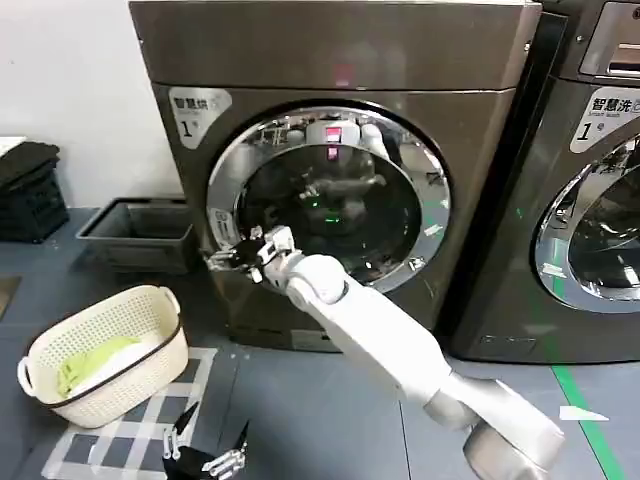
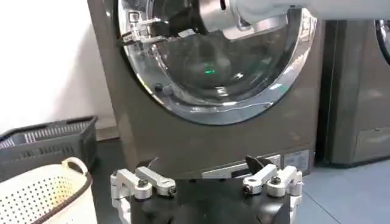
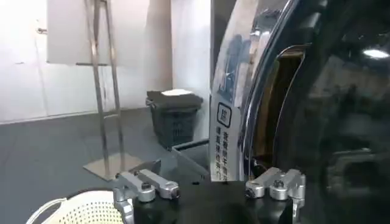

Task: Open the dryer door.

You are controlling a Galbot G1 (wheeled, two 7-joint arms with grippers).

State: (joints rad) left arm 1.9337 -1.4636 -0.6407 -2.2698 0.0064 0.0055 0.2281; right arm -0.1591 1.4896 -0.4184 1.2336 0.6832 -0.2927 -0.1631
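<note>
The dryer door [image 1: 330, 195] is a round porthole with a wide chrome rim and dark glass, lying against the front of the brown-grey machine. My right arm reaches up from the lower right, and its gripper [image 1: 242, 256] stands open at the door's left rim, by the handle recess. In the right wrist view the right gripper [image 3: 210, 178] has its fingers spread wide, with the chrome rim [image 3: 234, 91] just ahead and nothing between them. My left gripper [image 1: 205, 450] hangs low over the floor, open and empty. From the left wrist view, the left gripper [image 2: 204, 178] faces the dryer door [image 2: 213, 79].
A white laundry basket [image 1: 150, 310] holding yellow-green cloth stands on a checked mat at the lower left. A dark grey tray [image 1: 140, 230] and a black crate [image 1: 30, 190] stand by the wall. A darker grey machine [image 1: 590, 200] stands to the right, with green floor tape [image 1: 580, 400] in front.
</note>
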